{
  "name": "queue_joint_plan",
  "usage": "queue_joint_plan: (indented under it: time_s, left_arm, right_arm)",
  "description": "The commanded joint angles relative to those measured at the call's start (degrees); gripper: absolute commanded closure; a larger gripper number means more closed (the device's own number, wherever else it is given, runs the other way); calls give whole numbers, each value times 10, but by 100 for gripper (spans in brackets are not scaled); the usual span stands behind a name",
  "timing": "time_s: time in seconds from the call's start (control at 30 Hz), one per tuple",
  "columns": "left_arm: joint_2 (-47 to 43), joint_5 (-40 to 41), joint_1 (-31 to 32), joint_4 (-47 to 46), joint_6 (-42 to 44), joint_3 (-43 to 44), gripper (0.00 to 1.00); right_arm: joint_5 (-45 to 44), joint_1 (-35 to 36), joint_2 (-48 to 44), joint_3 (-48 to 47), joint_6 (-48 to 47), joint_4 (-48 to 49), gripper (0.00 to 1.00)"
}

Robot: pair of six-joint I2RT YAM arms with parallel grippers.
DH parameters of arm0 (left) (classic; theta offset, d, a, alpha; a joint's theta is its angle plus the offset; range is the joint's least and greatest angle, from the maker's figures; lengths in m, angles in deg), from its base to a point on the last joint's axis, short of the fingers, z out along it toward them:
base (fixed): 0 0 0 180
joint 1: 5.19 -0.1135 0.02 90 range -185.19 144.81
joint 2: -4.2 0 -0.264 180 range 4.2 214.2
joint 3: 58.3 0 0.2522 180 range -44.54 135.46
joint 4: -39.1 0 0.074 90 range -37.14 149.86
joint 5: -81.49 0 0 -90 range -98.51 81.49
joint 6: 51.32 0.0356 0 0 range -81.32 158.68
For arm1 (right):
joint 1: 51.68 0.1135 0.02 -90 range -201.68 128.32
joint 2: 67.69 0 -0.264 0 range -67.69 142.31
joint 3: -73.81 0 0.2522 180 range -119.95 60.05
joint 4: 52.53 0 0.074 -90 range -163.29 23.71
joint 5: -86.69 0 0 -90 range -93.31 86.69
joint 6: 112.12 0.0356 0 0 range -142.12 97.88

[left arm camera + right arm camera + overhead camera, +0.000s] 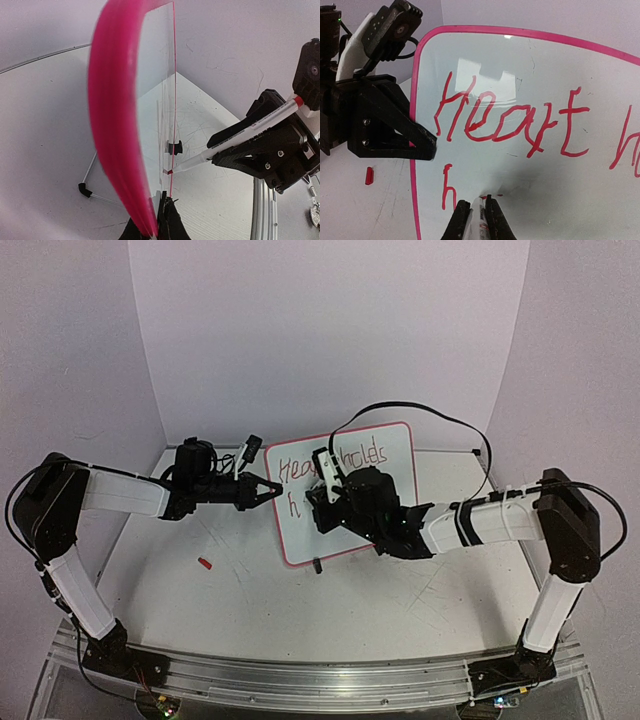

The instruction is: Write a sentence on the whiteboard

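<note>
You have one whiteboard [300, 538], standing on its lower edge on the table [250, 590] between the two arms. It has a pink-red rim, and one black clip foot [316, 564] shows at its lower edge.

Your left gripper [272, 490] is closed tight on the board's left rim, one finger on each face. Your right gripper [477, 222] is in front of the board's face, clamped shut around the single marker [250, 127]. The marker's red tip touches the board about halfway up that face.

There are two lines of red writing. The top line starts with "Heart" and then runs on behind the gripper. The second line has one "h" near the board's left edge, and the marker tip sits just to its right.

One small red piece [204, 562] lies on the table, well to the left of the board.
</note>
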Motion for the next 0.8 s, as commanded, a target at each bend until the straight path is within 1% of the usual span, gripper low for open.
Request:
queue_joint_plan:
  time_s: [0.0, 0.23, 0.77]
  left_arm:
    - [5, 90, -8, 26, 78, 10, 100]
    - [5, 90, -8, 27, 78, 11, 100]
    - [3, 91, -8, 28, 78, 10, 100]
  right_arm:
    - [7, -1, 17, -23, -2, 14, 100]
    - [27, 1, 19, -18, 9, -3, 100]
    - [6, 1, 8, -2, 5, -26, 100]
